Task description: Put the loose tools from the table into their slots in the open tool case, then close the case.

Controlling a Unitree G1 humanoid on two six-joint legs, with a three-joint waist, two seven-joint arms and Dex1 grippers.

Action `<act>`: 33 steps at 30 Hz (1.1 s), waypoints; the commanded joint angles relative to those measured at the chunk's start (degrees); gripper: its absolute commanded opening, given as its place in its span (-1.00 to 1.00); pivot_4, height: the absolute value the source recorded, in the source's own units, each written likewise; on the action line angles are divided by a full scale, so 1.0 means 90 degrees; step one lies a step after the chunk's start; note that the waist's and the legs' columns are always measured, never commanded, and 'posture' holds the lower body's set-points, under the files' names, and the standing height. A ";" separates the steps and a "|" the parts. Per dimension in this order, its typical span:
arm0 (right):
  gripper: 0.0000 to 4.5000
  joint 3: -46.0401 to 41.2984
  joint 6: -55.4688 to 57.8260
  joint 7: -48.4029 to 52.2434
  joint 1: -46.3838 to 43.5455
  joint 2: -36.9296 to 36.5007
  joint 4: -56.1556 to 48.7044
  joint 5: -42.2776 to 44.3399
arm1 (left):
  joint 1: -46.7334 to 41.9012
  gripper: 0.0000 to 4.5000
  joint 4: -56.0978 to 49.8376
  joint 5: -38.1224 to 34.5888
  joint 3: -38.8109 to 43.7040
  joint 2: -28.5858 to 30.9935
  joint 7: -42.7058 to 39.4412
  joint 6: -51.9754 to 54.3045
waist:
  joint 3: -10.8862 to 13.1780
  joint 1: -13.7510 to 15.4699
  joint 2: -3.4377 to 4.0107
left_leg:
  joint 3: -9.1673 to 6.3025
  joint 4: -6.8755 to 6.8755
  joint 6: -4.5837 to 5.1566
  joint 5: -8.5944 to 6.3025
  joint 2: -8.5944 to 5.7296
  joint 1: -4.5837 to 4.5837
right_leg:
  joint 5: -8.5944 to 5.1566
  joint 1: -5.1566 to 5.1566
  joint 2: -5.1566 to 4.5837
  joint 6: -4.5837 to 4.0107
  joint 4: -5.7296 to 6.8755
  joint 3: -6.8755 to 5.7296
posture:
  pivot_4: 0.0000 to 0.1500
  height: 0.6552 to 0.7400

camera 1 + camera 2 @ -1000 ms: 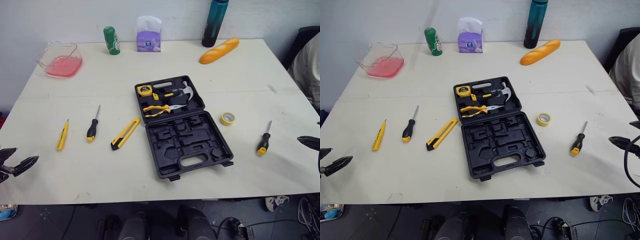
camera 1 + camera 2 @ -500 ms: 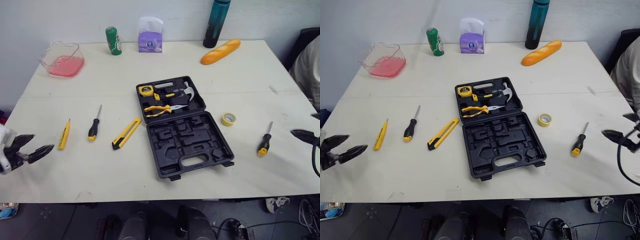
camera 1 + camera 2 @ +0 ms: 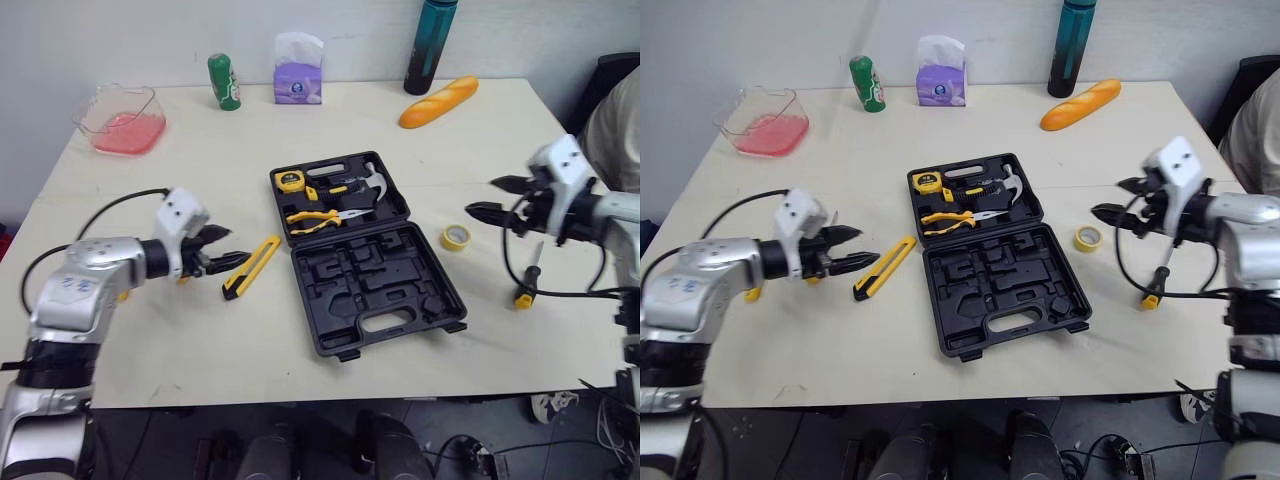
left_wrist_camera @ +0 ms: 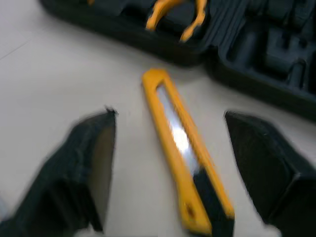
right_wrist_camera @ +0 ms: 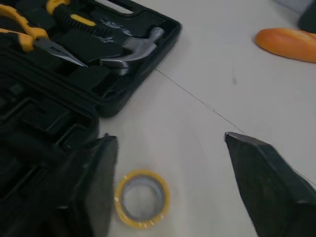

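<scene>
The black tool case [image 3: 380, 290] lies open mid-table; its far half holds a tape measure [image 3: 290, 181], a hammer [image 3: 368, 183] and pliers [image 3: 318, 217]. A yellow utility knife [image 3: 252, 267] lies left of the case. My left gripper [image 3: 236, 247] is open, its tips just left of the knife; in the left wrist view the knife [image 4: 185, 153] lies between the fingers [image 4: 94, 163]. My right gripper [image 3: 481, 195] hangs open just beyond a yellow tape roll [image 3: 456, 237], seen below it in the right wrist view [image 5: 163, 190]. A black-and-yellow screwdriver [image 3: 526, 285] lies at the right.
My left arm hides most of two more tools at the left; a yellow tip [image 3: 750, 293] peeks out. Along the far edge stand a pink-filled dish [image 3: 122, 120], a green can [image 3: 223, 80], a tissue pack [image 3: 298, 68], a dark bottle [image 3: 430, 45] and a bread loaf [image 3: 438, 101].
Both arms have swung in from the table's side edges. The left gripper now reaches the utility knife, and the right gripper hangs near the tape roll. No tool has moved.
</scene>
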 commanded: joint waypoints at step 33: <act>-1.00 0.0588 -0.0288 0.1042 0.0643 0.1505 -0.0674 -0.0559 | -0.0700 -0.97 0.0436 0.0956 -0.1218 -0.1538 -0.0355 -0.0585 | 0.0000 0.0011 0.0000 | -0.0060 0.0072 0.0003 0.0000 0.0000 -0.0064 | 0.0004 -0.0009 0.0006 0.0007 0.0017 -0.0016 | 1.00 0.99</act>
